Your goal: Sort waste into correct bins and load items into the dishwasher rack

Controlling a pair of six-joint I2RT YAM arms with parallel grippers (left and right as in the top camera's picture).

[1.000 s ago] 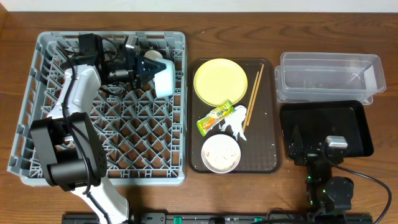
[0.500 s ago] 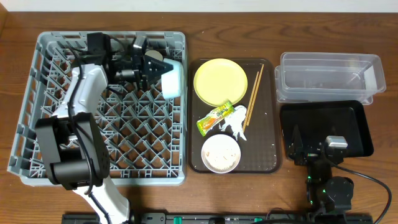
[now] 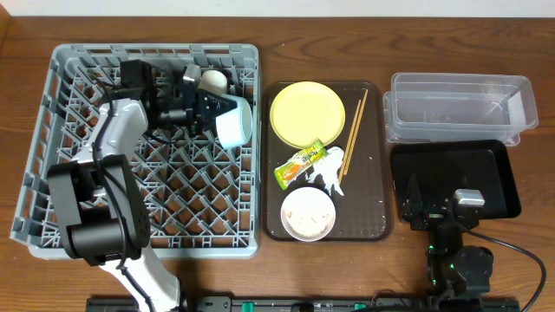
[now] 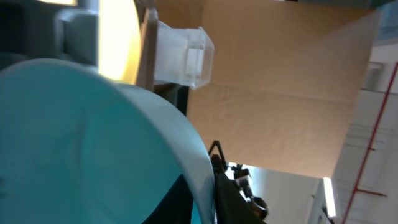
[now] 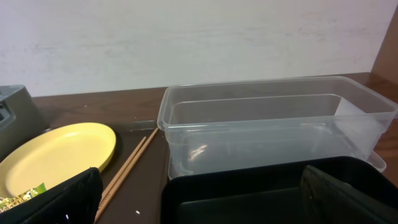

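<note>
The light blue bowl (image 3: 234, 121) lay tipped on its side among the pegs near the far right corner of the grey dishwasher rack (image 3: 217, 247), just beside the rack's right wall. The left gripper (image 3: 208, 108) was at the bowl's left side, its arm stretched across the rack's left half. Whether its jaws clamped the bowl could not be told, since the bowl filled most of the wrist camera's view. The cream cup (image 3: 214, 81) sat just behind them at the rack's far edge. To the right on the table (image 3: 329, 35), the brown serving tray (image 3: 379, 173) carried the yellow plate (image 3: 307, 113) at its far end, with the wooden chopsticks (image 3: 352, 134) along its right side. The green-and-yellow wrapper (image 3: 300, 164) and the white tissue (image 3: 328, 179) lay at mid-tray, and the small white bowl (image 3: 308, 213) stood at the near end. By the table's right edge stood the clear tub (image 3: 458, 80), with the black tray (image 3: 451, 173) just in front of it. The right gripper (image 5: 202, 186) hung at the black tray's near edge, its jaws spread wide and holding nothing.
</note>
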